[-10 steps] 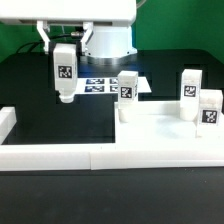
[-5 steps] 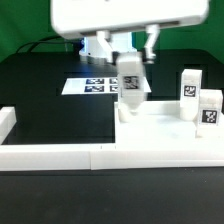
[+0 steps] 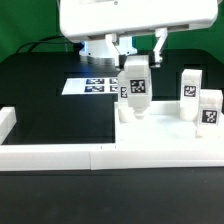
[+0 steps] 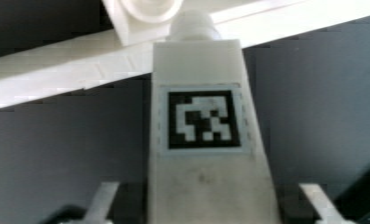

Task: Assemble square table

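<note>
We see gripper [image 4: 200,205] clamped on leg [image 3: 134,88], leg hanging upright below fingers, tip just above tabletop [image 3: 160,125] corner; we judge slight tilt or offset could miss hole, jam thread, or knock tabletop sideways

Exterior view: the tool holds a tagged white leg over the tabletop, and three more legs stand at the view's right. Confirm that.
Not quite. The exterior view shows two legs standing at its right, not three. The rest holds: the tool holds a tagged white leg over the tabletop; the wrist view shows that leg between the fingers.
</note>
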Available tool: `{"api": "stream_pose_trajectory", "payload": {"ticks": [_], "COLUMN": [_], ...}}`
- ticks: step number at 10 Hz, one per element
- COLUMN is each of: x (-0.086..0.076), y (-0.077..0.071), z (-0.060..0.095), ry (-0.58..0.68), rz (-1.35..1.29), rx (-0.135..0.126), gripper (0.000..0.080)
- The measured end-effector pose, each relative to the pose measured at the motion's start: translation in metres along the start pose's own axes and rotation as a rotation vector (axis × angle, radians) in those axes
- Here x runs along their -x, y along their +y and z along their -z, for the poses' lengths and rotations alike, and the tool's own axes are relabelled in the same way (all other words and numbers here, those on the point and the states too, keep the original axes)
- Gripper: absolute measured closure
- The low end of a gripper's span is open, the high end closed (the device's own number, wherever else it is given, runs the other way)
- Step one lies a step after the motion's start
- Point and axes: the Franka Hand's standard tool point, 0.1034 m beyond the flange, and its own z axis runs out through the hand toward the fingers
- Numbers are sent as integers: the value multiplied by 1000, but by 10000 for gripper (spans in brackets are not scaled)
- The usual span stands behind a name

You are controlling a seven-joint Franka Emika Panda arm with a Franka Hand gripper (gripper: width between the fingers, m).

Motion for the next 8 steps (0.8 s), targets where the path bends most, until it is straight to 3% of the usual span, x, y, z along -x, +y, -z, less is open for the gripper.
{"api": "stream_pose_trajectory", "payload": {"ticks": [1,4,8], "x": [4,3,14], "y": [6,13,2], "z": [-2,-4,-11], "ry": [23,28,15], "rz": [5,3,14], "rx": [15,24,17], "gripper": [508,508,508]}}
